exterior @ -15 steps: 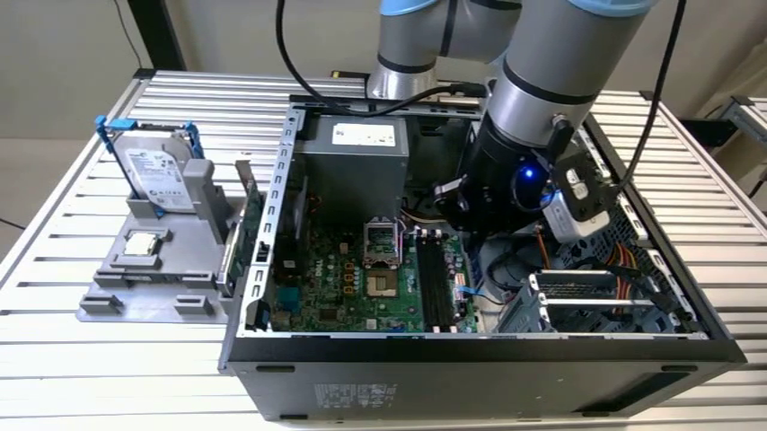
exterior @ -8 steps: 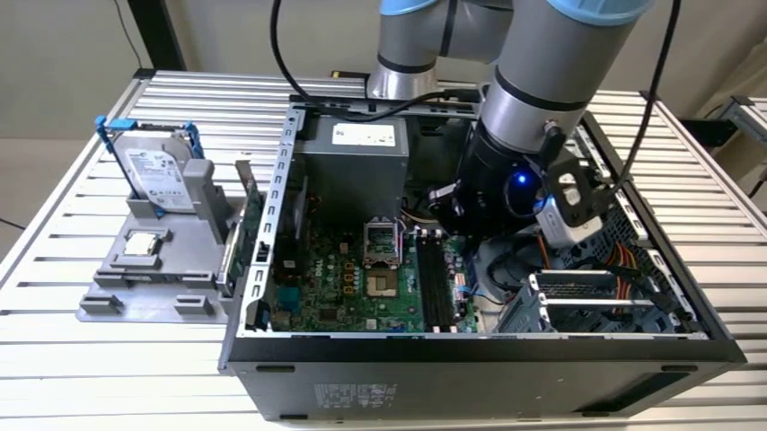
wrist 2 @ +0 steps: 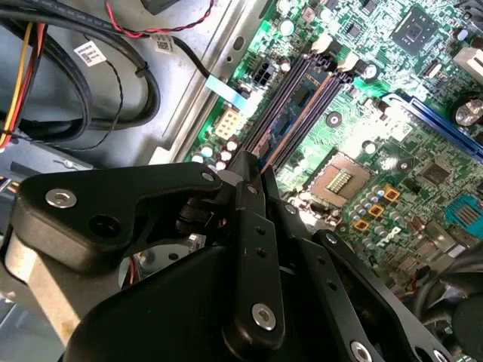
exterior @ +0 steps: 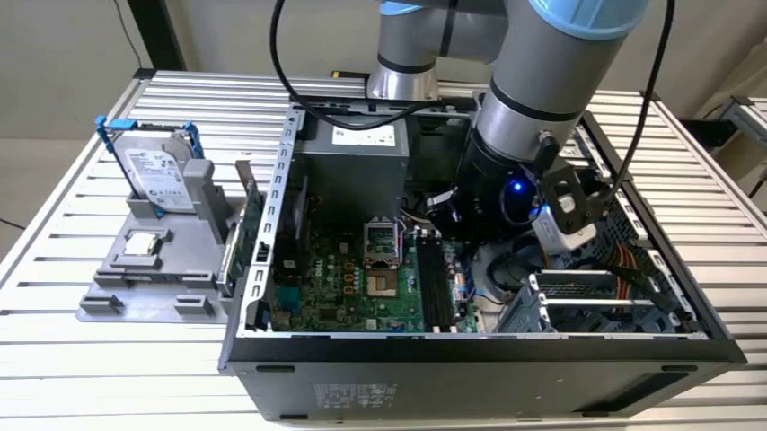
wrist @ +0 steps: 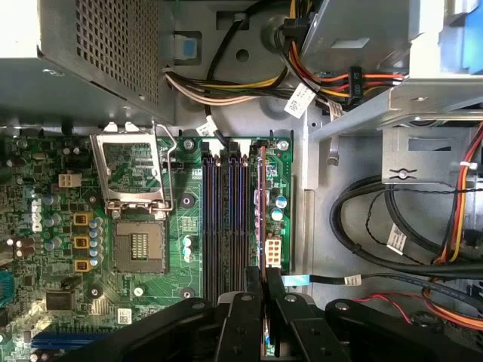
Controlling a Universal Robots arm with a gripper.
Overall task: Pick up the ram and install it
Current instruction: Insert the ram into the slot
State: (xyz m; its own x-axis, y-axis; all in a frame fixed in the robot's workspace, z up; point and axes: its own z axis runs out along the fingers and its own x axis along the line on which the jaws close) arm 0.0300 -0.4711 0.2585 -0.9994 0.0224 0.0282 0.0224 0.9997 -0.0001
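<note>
The ram (wrist: 262,211) is a thin stick seen edge-on. It stands along the memory slot nearest the motherboard's edge, beside the other dark memory slots (wrist: 223,219). My gripper (wrist: 263,283) is shut on the middle of it, with a black finger on each side. In the second wrist view the ram (wrist 2: 296,113) runs bluish away from the gripper (wrist 2: 253,170) between the slot latches. I cannot tell how deep it sits in the slot. In the exterior view the arm's wrist (exterior: 515,189) hangs inside the open computer case (exterior: 480,359), above the slots (exterior: 434,287).
The CPU socket (wrist: 139,249) lies open beside the slots, its metal lid (wrist: 132,170) raised. The power supply (exterior: 354,171) and cable bundles (wrist: 392,226) crowd the case. On a grey stand outside the case are a hard drive (exterior: 162,175) and a small silver chip (exterior: 142,242).
</note>
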